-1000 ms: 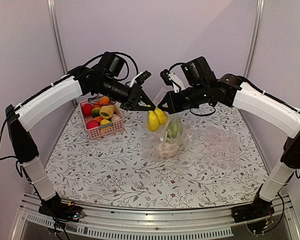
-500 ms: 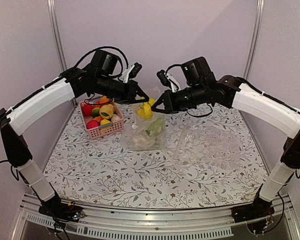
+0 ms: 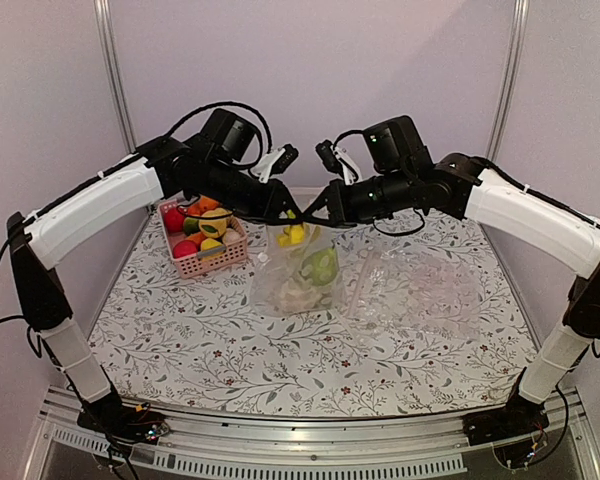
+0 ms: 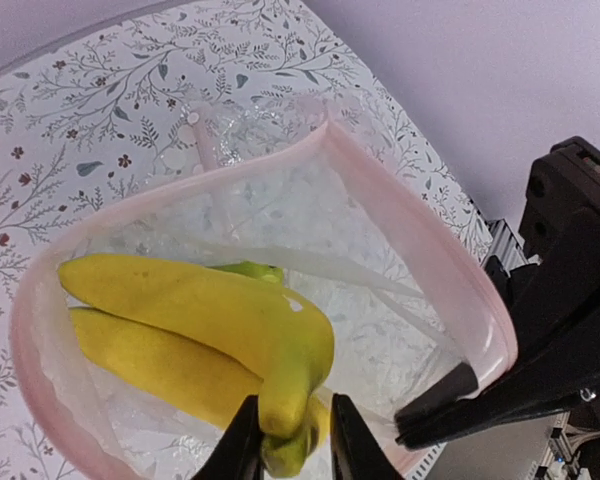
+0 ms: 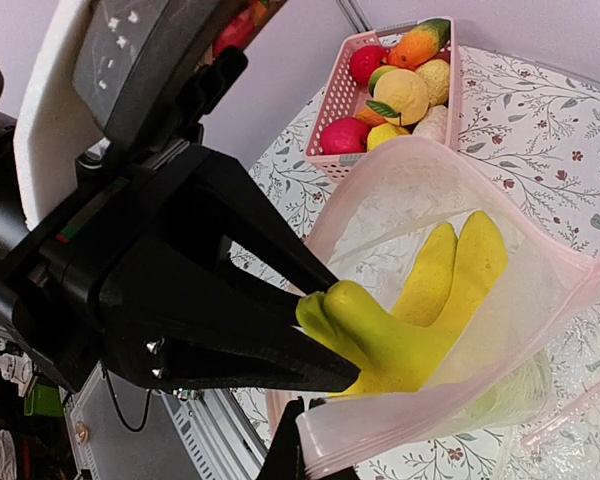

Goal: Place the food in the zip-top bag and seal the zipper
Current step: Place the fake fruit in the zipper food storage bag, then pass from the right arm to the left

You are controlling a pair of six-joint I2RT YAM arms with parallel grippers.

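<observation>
left end effector [image 4: 289,440] astride banana [image 4: 195,310] – grip unclear | right end effector [image 5: 302,460] pinching zip-top bag [image 5: 410,190]

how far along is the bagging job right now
Done: a green piece and a whitish piece already lie in the zip-top bag. In hand: the right gripper pinches the rim open while the left gripper opens around the toy bananas' stem inside the mouth. Left: more toy fruits sit in the pink basket, and the zipper is unsealed.
</observation>
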